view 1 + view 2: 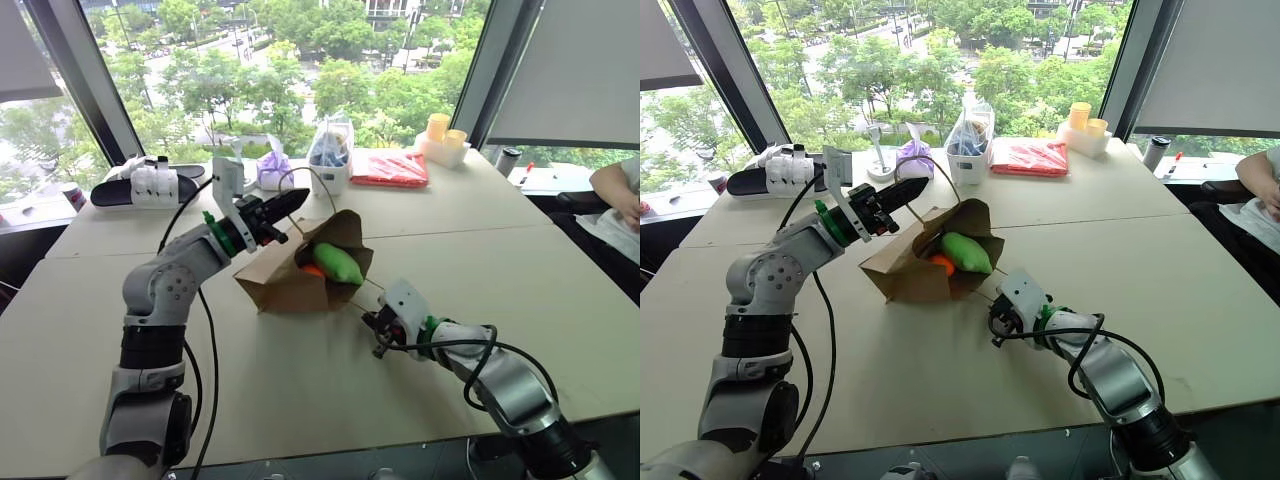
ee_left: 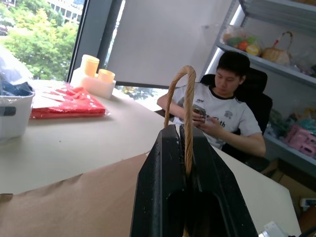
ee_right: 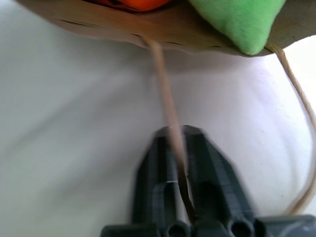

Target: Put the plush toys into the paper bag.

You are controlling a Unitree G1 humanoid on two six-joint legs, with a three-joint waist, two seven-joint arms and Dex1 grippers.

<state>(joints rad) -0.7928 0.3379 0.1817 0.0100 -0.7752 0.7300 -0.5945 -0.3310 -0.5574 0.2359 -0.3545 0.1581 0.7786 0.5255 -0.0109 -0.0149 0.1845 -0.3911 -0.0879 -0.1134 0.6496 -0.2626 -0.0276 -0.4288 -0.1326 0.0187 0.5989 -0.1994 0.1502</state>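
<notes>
Sandals (image 1: 140, 185), white-strapped on black soles, lie by the far left edge of the tabletop (image 1: 300, 390). Next comes the left end effector (image 1: 285, 208), raised above the middle of the tabletop with its two black fingers pressed together on a tan string handle (image 2: 180, 98) of the paper bag (image 1: 290, 280); the loop rises out between the fingertips. Below it the brown paper bag lies on its side near the middle of the tabletop, mouth open toward the near right. Inside the mouth sit the plush toys: the orange-red toy (image 1: 313, 270) deeper in, the light-green toy (image 1: 338, 263) in front of it and partly poking past the rim. Behind the bag, along the far edge, stand a purple pouch (image 1: 274, 168), a clear plastic bag (image 1: 331, 150) in a white tub, and a flat red packet (image 1: 391, 168). Right of the bag, low over the tabletop, the right end effector (image 1: 381, 335) has its fingers closed on the bag's second string handle (image 3: 165, 98). A person (image 2: 217, 113) sits at the far right edge.
</notes>
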